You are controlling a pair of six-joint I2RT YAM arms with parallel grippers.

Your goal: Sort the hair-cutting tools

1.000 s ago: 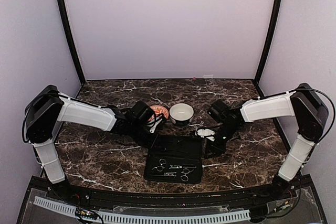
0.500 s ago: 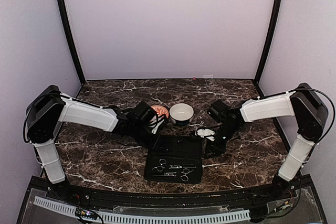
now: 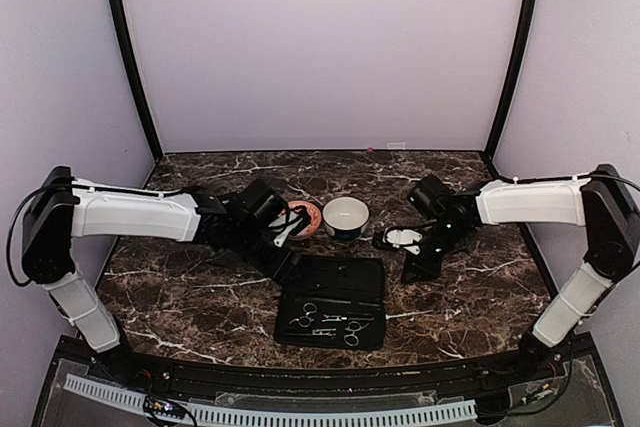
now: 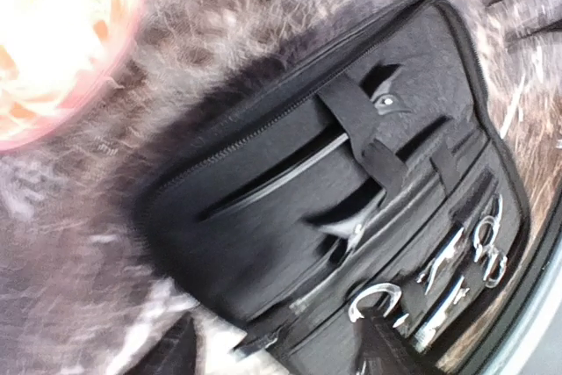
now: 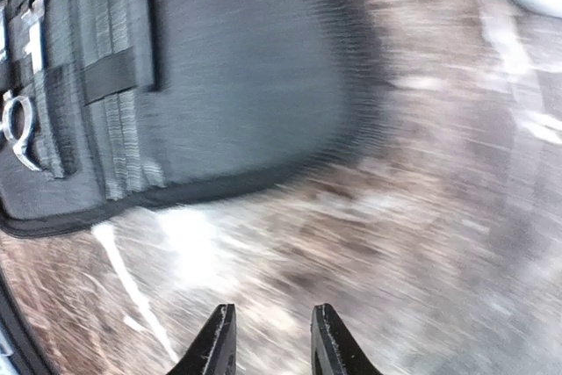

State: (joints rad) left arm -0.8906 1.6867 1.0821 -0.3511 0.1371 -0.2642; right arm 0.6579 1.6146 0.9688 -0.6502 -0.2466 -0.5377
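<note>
Dark marbled tabletop (image 3: 180, 297), pale lilac walls on three sides, black posts at the back corners.

Item 1: black case (image 3: 335, 277), lying open and flat near the front middle. Its far half shows straps, a zip, slit pockets and small shiny fittings; its near half carries the tools.

Item 2: hair-cutting tools (image 3: 340, 324), silvery scissors with ring handles and a few slim pieces, lying in a row under the straps of the case's near half. None is seen loose on the marble.

Item 3: orange-patterned bowl (image 3: 310, 215) and white bowl (image 3: 346, 215), side by side just beyond the case's far edge. The white one looks empty; whether the orange one holds anything cannot be told, as the wrist view of it is blurred.

Item 4: left gripper (image 4: 277, 353), jaws wide apart and holding nothing, hovering over the case's far left corner, beside the orange bowl.

Item 5: right gripper (image 5: 268, 340), jaws narrowly parted with only blurred marble showing between them, over bare tabletop just off the case's right edge.

Progress, as a judgement: early or middling. Several tools sit in the case and neither gripper carries one, so most of the sorting into the bowls appears yet to be done.
</note>
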